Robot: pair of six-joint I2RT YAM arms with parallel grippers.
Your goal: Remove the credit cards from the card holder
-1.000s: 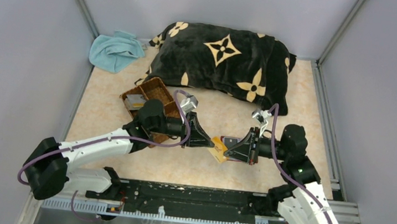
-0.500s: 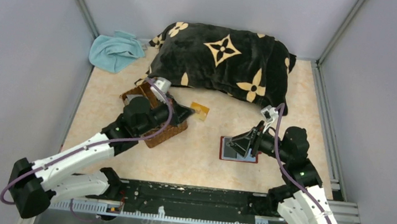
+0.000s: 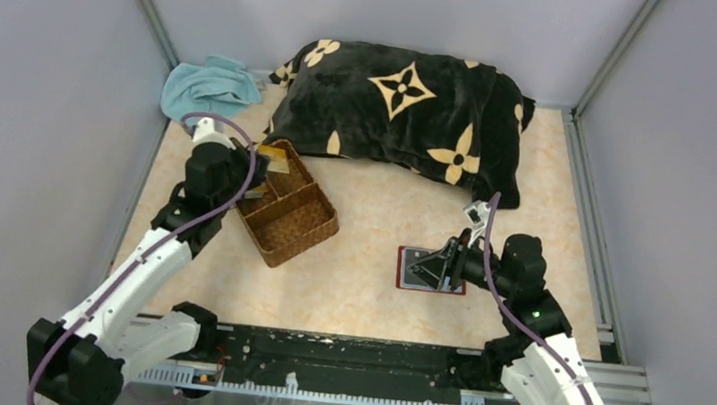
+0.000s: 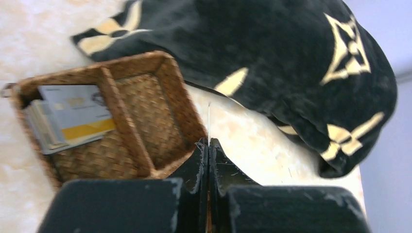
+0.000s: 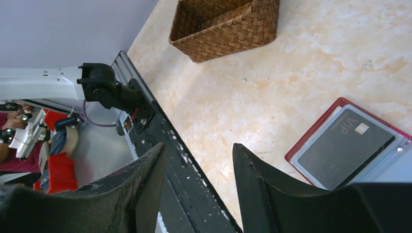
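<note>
beige tabletop (image 3: 354, 298) could catch the card (image 4: 209, 116) clamped in the left pincer (image 4: 208, 143) if freed beside the basket (image 4: 173, 83); right pincer (image 5: 197, 153) gapes empty.

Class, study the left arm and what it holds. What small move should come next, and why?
Probably shift the left gripper over the basket compartment with the stacked cards, then open the jaws. They are shut on a card, seen edge-on near the basket's rim.
</note>
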